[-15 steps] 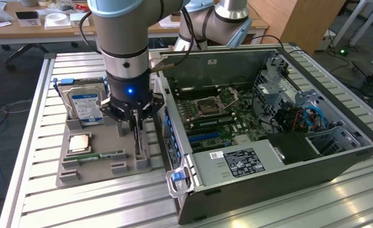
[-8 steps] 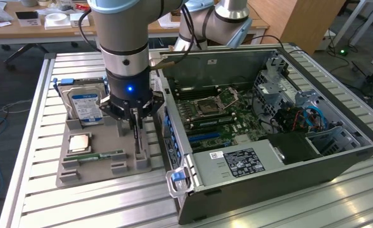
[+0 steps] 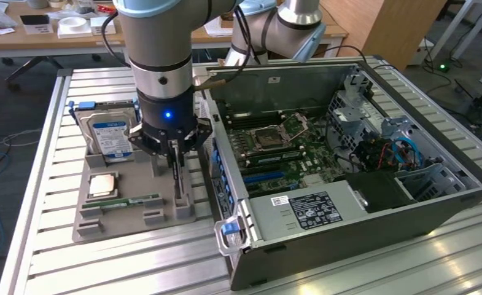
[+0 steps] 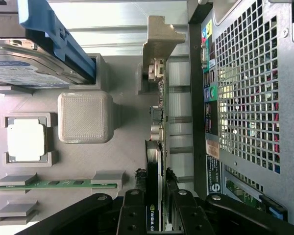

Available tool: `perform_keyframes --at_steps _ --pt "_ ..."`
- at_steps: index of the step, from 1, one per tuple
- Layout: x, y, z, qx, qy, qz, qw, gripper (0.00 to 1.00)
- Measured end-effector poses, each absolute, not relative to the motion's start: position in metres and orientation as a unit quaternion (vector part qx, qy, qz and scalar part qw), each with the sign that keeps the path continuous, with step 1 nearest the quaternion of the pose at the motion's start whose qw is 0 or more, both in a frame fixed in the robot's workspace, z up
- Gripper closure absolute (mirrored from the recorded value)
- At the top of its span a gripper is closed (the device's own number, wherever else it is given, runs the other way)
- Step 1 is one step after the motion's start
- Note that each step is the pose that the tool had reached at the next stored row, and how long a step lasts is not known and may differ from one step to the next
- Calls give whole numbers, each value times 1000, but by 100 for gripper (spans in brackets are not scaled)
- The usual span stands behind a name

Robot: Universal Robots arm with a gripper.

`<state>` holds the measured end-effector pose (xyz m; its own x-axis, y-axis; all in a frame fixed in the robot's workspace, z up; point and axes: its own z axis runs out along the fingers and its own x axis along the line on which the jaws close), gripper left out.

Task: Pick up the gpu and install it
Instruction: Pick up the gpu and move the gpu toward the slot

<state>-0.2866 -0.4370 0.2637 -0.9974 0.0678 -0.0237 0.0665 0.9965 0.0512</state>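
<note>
Closest to us, one gripper [image 4: 154,188] straddles one gpu [image 4: 153,166]; its jaws clamp the card. The gpu stands on edge in its slot of the single grey tray [image 4: 78,166], along the side just beside the one open computer case [image 3: 347,233]. On the same tray we count one hard drive [image 3: 110,138] with a blue label, standing upright, one processor [image 3: 103,183] lying flat and one RAM stick [image 3: 122,201]. One slatted metal table [image 3: 101,264] carries the tray and case.
</note>
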Motion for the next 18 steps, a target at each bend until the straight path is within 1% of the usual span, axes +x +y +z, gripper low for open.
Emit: perform_keyframes --at_steps 5,18 --pt "-287 -437 272 34 999 25 13 74" --pt "-287 -437 328 34 999 25 13 74"
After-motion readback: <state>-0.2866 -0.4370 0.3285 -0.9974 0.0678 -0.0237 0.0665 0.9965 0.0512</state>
